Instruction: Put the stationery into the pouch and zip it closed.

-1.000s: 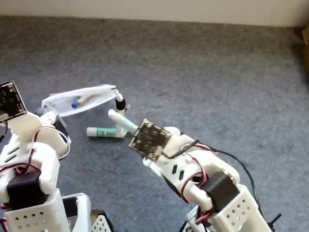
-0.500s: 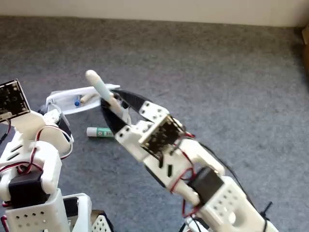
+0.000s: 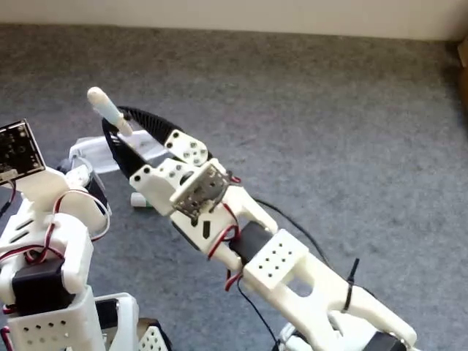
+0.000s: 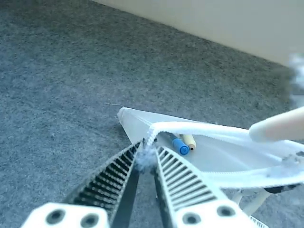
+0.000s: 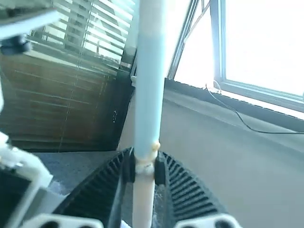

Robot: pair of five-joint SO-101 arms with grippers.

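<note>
The right end effector [image 5: 144, 170] is clenched on a pale blue pen [image 5: 148, 71], held tilted in the air by the pouch [image 3: 86, 155] at the left of the grey surface [image 3: 329, 110]; the left end effector [image 4: 146, 159] pinches the pouch's open rim; 2 items lie inside, a blue-tipped pen [image 4: 179, 146] and a beige stick [image 4: 189, 141]; a glue stick [image 3: 137, 199] lies just near of the pouch.

right claw [image 3: 117, 133] | pen [image 3: 106, 110] lifted off carpet, swung left toward pouch [image 3: 88, 155] | arm now covers glue stick [image 3: 137, 199]
</note>
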